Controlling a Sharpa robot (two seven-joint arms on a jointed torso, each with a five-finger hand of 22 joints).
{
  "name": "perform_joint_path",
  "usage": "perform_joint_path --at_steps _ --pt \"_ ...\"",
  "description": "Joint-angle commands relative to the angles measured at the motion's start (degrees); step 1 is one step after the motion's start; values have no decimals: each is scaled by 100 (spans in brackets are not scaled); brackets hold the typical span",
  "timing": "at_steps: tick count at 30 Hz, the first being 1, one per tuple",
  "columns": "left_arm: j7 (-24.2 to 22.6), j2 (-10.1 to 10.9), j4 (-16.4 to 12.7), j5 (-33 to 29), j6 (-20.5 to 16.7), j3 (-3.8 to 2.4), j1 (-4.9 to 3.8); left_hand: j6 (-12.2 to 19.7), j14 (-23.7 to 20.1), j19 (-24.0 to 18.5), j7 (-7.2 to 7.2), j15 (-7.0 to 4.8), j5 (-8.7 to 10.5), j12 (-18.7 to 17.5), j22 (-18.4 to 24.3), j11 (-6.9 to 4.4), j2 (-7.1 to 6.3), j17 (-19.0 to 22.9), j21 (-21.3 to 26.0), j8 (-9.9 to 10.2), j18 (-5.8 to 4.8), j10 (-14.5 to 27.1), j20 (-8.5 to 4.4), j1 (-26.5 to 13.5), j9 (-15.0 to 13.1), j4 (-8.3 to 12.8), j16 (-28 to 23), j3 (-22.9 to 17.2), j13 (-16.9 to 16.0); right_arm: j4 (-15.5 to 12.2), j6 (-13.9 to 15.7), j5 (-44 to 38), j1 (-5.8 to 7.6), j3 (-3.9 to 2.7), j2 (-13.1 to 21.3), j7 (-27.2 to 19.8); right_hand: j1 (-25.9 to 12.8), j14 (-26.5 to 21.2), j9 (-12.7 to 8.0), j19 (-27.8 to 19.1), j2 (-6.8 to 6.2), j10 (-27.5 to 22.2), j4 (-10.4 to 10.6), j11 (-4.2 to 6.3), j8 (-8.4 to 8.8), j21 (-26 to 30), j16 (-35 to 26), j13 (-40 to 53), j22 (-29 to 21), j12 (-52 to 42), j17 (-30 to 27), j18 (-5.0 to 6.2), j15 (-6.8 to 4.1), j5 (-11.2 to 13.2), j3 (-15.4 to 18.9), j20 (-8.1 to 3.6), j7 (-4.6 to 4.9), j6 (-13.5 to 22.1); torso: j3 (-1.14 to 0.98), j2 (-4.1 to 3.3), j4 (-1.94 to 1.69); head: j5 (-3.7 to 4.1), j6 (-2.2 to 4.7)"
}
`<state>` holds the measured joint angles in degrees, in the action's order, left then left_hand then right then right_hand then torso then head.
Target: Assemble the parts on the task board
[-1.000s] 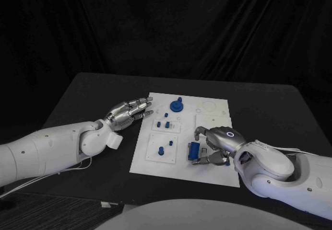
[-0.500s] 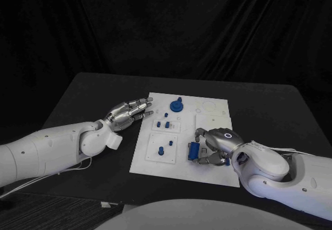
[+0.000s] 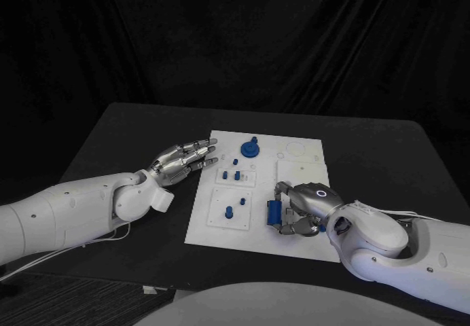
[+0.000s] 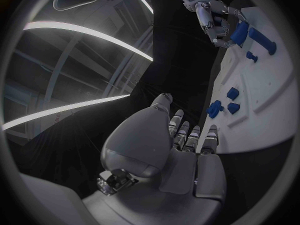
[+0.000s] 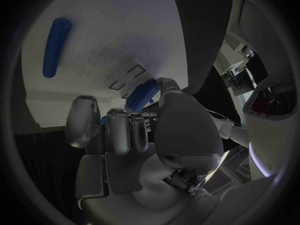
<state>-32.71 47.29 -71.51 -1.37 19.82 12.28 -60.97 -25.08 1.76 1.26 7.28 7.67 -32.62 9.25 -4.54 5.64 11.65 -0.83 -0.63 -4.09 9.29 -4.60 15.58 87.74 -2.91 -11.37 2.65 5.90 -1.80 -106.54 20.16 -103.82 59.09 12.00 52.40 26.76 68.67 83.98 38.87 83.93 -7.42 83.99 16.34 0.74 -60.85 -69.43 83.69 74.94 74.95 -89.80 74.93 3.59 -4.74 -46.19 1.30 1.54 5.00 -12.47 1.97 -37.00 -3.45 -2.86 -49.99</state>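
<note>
The white task board [image 3: 257,227] lies in the middle of the table. My right hand [image 3: 305,202] hovers over its near right part, fingers curled, and pinches a small blue part [image 5: 142,96] between thumb and fingers. A long blue rod [image 3: 273,214] stands upright in the board's near left plate, also seen in the left wrist view as the rod [image 5: 55,45]. A round blue part [image 3: 250,149] stands at the board's far side, and small blue pegs [image 3: 235,175] stand in the middle. My left hand [image 3: 182,160] hovers open beside the board's left edge, holding nothing.
The black table [image 3: 128,136] runs out to the left and right of the board. One more small blue peg stands in the near left plate of the board. The left wrist view shows the board [image 4: 262,100] and my right hand [image 4: 209,15] beyond it.
My right hand has edged slightly left and lower over the board's near right part, closer to the long rod. The left hand has not moved.
</note>
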Motion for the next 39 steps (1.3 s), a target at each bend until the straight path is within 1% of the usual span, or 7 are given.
perform_joint_path --at_steps 1,5,8,27,34,36,39 --pt "-33 -18 8 -29 96 -6 11 -14 -26 -12 16 32 -15 -14 6 45 -28 -1 -16 -30 107 -14 30 -21 -8 2 27 -41 5 -18 94 29 -3 -7 20 -65 -95 343 -77 11 112 601 25 45 -67 44 6 1506 938 -20 187 67 -13 -361 -108 -16 -79 -123 1 -1 -1 -1 -1" --pt "-21 -29 31 -29 102 -6 14 -14 -26 -12 16 32 -15 -14 6 45 -28 -1 -16 -30 107 -14 30 -21 -8 2 27 -41 5 -45 89 35 -3 -7 43 -104 -188 341 -272 4 92 601 26 61 -76 71 4 1506 934 -20 193 71 -24 -875 -279 -24 -92 -160 -1 0 1 -12 -1" --pt "-11 -32 41 -29 106 -6 16 -14 -26 -12 16 32 -15 -14 6 45 -28 -1 -16 -30 107 -14 30 -21 -8 2 27 -41 5 -63 83 37 -3 -7 57 -125 -246 339 -337 1 86 601 29 65 -78 80 0 1506 932 -20 189 73 -28 -1029 -342 -27 -101 -182 -2 1 4 -24 -1" --pt "7 -28 61 -29 123 -6 29 -8 -27 -9 21 40 -5 -13 -5 51 -30 -1 -19 -31 108 -13 31 -29 -7 5 27 -49 6 -119 -74 117 -3 -7 114 -129 -392 327 -644 -24 52 601 23 78 90 153 -20 1506 915 -20 164 85 -38 -1124 -554 -39 -111 -243 0 3 1 -31 -1" --pt "10 -31 65 -29 131 -6 34 -6 -26 -7 21 40 -4 -14 -11 51 -31 -1 -20 -31 108 -12 32 -31 -6 5 28 -50 6 -97 -244 120 -3 -7 101 -43 -354 301 -1014 -67 -49 601 3 10 417 283 -66 1506 883 -20 91 104 14 -764 -655 -2 -28 116 1 4 1 -32 -1" --pt "12 -30 65 -29 132 -6 35 -6 -26 -7 21 40 -4 -14 -11 51 -31 -1 -20 -31 108 -12 32 -31 -6 5 28 -50 6 -95 -261 121 -3 -7 98 -32 -333 294 -1140 -74 -66 601 4 -19 486 307 -77 1506 877 -20 74 108 40 -468 -649 20 4 223 0 1 1 -31 -1" --pt "19 -33 69 -29 138 -6 36 -6 -26 -7 21 40 -4 -14 -11 51 -31 -1 -20 -31 108 -12 32 -31 -6 5 28 -50 6 -91 -275 121 -3 -7 92 -14 -302 288 -1328 -87 -51 601 1 -62 577 350 -86 1506 868 -20 63 114 76 436 -555 52 51 422 0 2 -1 -28 -1"
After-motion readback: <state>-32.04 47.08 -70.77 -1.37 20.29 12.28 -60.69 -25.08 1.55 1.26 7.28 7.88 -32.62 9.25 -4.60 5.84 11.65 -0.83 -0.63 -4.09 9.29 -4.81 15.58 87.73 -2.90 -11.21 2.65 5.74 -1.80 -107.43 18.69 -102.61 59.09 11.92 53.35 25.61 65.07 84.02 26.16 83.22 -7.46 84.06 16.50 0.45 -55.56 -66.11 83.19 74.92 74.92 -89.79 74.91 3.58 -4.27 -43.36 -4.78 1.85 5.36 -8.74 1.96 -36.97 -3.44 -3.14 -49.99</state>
